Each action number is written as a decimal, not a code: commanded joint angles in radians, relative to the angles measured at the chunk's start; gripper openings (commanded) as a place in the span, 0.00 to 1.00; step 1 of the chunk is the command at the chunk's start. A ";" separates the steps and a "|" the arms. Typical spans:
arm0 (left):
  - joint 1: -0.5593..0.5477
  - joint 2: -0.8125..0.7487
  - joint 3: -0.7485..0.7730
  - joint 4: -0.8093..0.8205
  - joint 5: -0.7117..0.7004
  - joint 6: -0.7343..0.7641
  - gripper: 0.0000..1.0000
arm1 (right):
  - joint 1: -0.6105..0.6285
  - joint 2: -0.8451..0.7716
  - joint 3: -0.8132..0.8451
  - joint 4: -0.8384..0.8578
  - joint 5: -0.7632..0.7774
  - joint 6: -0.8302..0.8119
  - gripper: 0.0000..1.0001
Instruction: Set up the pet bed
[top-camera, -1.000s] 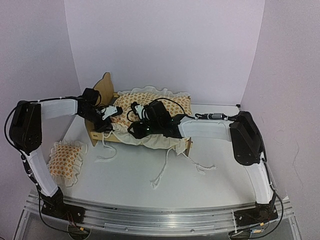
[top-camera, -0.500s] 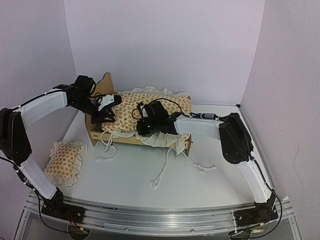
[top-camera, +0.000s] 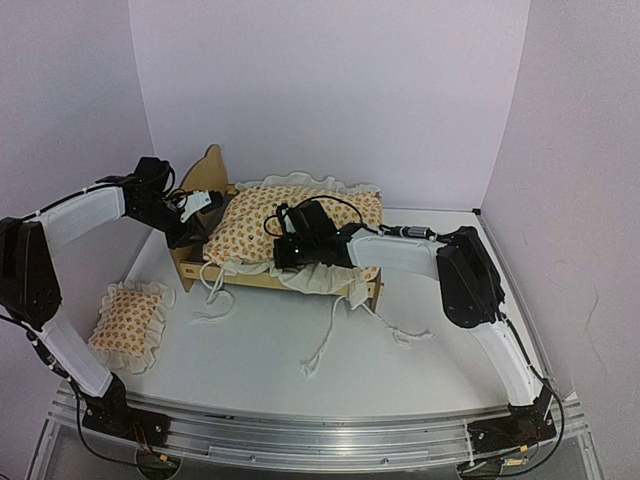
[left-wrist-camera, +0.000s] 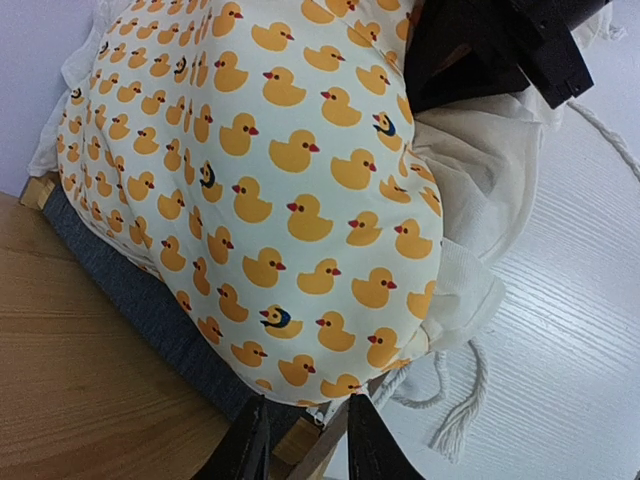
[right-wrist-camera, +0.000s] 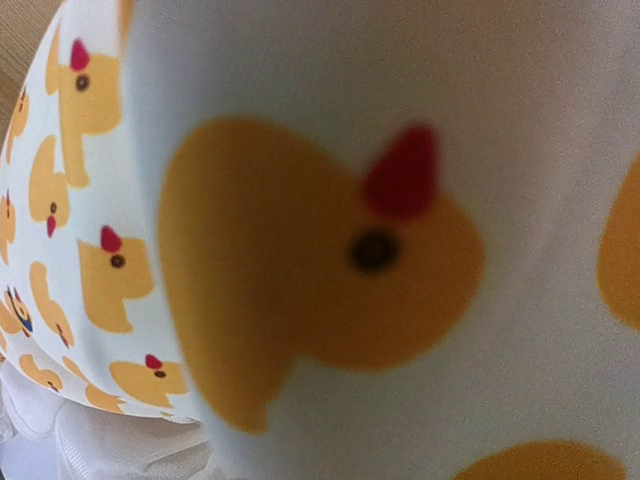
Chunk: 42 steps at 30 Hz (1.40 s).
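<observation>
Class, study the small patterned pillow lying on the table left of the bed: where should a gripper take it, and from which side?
Probably pinch the ruffle along the bed-side edge of the small pillow, coming down from above: it lies flat on the table, its padded middle looks broad, the frill thin.

Duck-print cushion (top-camera: 255, 215) rumpled; small pillow (top-camera: 126, 318) on table (top-camera: 230, 362).
</observation>
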 joint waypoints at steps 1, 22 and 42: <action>-0.003 -0.055 -0.096 0.009 -0.076 0.055 0.29 | -0.011 -0.007 0.029 -0.001 0.012 0.015 0.00; -0.143 0.091 -0.011 0.097 -0.131 0.133 0.66 | -0.012 -0.053 0.062 0.000 0.011 -0.066 0.00; -0.080 0.118 0.176 0.118 -0.114 0.063 0.00 | 0.013 -0.139 0.076 0.041 -0.174 -0.295 0.14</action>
